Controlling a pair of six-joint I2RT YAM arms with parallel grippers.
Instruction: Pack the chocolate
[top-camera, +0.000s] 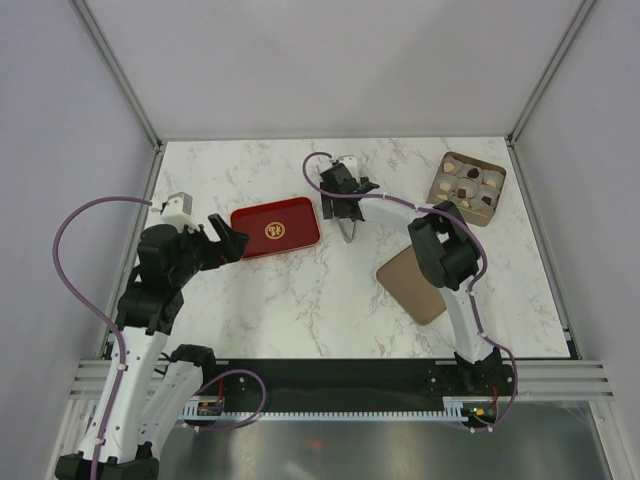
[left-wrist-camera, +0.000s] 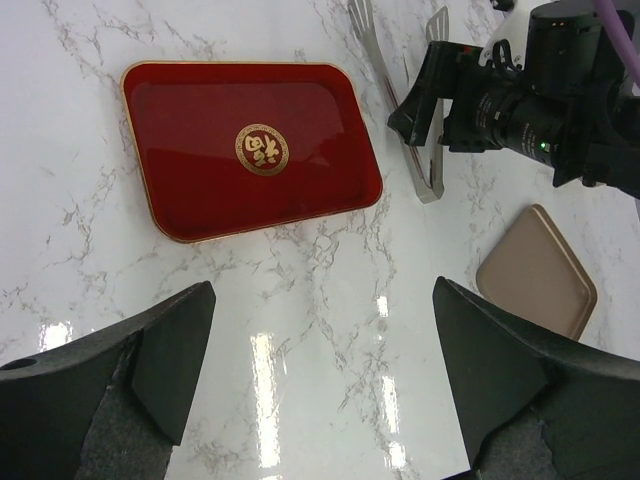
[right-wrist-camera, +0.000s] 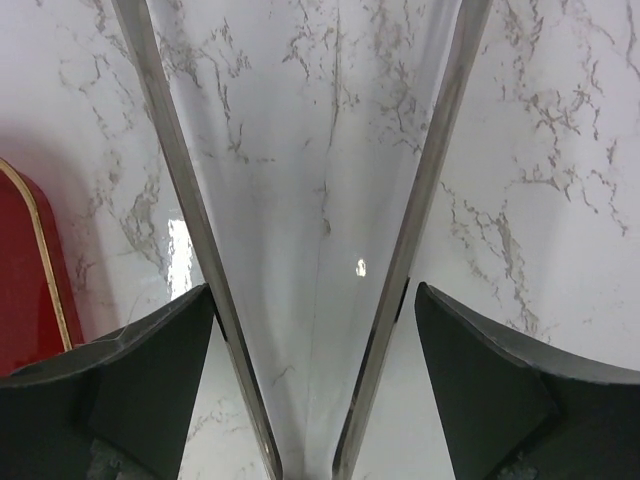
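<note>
The chocolate (top-camera: 467, 184), cream-white and dark brown pieces, sits in a brown square box (top-camera: 499, 190) at the back right. Metal tongs (top-camera: 347, 228) lie on the marble right of the red tray (top-camera: 275, 228). My right gripper (top-camera: 345, 207) is down over the tongs; in the right wrist view its open jaws (right-wrist-camera: 315, 385) straddle the two tong arms (right-wrist-camera: 418, 225), which meet in a V near the wrist. My left gripper (top-camera: 232, 240) is open and empty, hovering left of the tray; in the left wrist view (left-wrist-camera: 320, 380) only bare marble lies between its fingers.
A flat brown lid (top-camera: 415, 283) lies on the table in front of the right arm, also in the left wrist view (left-wrist-camera: 537, 275). The red tray (left-wrist-camera: 250, 150) holds nothing. Frame posts and walls bound the table on both sides and at the back.
</note>
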